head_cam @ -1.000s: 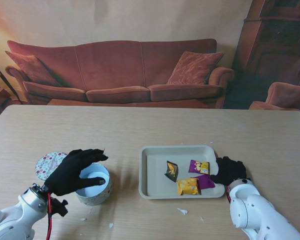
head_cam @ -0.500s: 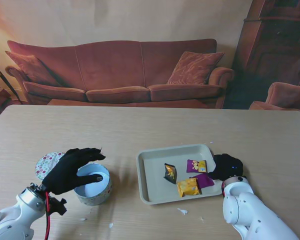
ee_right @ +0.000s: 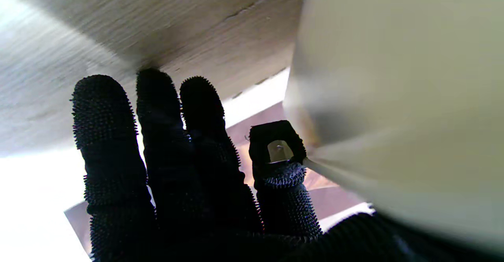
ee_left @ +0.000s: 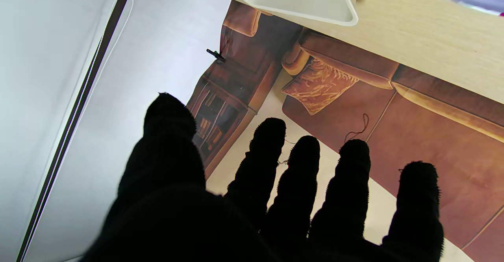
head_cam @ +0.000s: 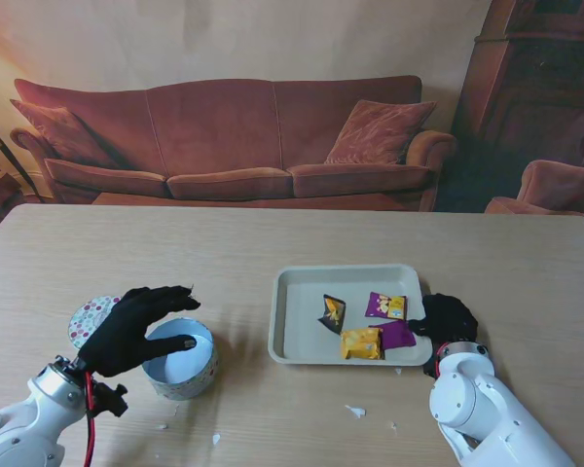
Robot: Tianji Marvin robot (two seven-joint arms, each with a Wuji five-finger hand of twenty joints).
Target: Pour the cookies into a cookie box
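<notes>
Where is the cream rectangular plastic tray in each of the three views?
Stand view: cream rectangular plastic tray right of centre, beside the right hand.
Left wrist view: at the top edge, on the wooden table.
Right wrist view: blurred wall filling one side.
Shared landmark: red sofa.

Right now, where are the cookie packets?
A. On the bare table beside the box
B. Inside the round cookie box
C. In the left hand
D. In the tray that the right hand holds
D: the packets lie in the tray, whose right edge the right hand grips; the cookie box under the left hand shows only its pale inside.
</notes>
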